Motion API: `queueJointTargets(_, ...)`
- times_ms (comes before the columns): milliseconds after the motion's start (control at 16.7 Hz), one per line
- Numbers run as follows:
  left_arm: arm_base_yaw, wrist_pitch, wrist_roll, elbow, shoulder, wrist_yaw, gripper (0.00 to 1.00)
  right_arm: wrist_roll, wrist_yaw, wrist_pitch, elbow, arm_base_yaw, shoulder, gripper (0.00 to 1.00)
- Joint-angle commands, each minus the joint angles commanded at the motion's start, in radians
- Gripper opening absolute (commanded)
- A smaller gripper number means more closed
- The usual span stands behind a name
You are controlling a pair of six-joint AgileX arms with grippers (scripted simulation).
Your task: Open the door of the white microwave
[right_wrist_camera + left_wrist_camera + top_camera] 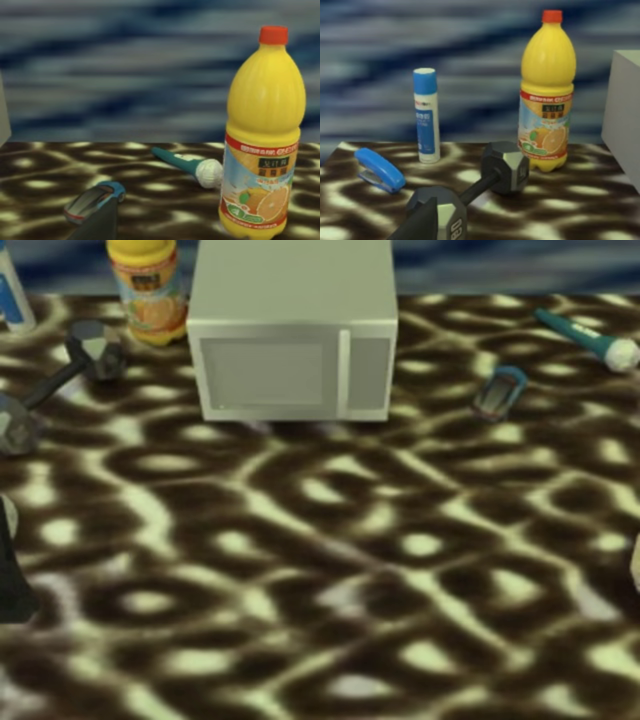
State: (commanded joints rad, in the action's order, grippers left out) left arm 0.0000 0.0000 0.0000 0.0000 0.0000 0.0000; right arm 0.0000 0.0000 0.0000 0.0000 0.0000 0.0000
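Patterned table (pixel 330 570) fills the foreground; behind it the white microwave (pixel 292 300) faces the camera, door (pixel 272 368) shut, handle (pixel 344 370) upright; neither hand's grip can be told.

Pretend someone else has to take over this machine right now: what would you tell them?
End effectors: neither shows clearly in any view; both arms sit parked at the table's left and right edges.
The white microwave stands at the far middle of the table, its door shut, handle beside the control panel.
Done: nothing yet.
Left: reach the handle and swing the door open. A juice bottle and dumbbell stand left of it.
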Motion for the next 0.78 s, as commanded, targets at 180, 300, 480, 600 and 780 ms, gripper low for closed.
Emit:
queueJointTargets(180, -0.005, -0.005, -0.003, 0.009, 0.010, -0.003, 1.00, 0.000, 0.000, 0.000, 0.000, 0.000, 0.000, 1.00)
queueJointTargets(300, -0.030, -0.028, -0.021, 0.058, 0.062, -0.018, 1.00, 0.000, 0.000, 0.000, 0.000, 0.000, 0.000, 1.00)
queueJointTargets(480, -0.098, -0.087, -0.074, 0.200, 0.220, -0.061, 1.00, 0.000, 0.000, 0.000, 0.000, 0.000, 0.000, 1.00)
queueJointTargets(600, -0.158, -0.136, -0.124, 0.334, 0.378, -0.098, 1.00, 0.000, 0.000, 0.000, 0.000, 0.000, 0.000, 1.00)
queueJointTargets(780, -0.262, -0.215, -0.215, 0.572, 0.672, -0.162, 1.00, 0.000, 0.000, 0.000, 0.000, 0.000, 0.000, 1.00)
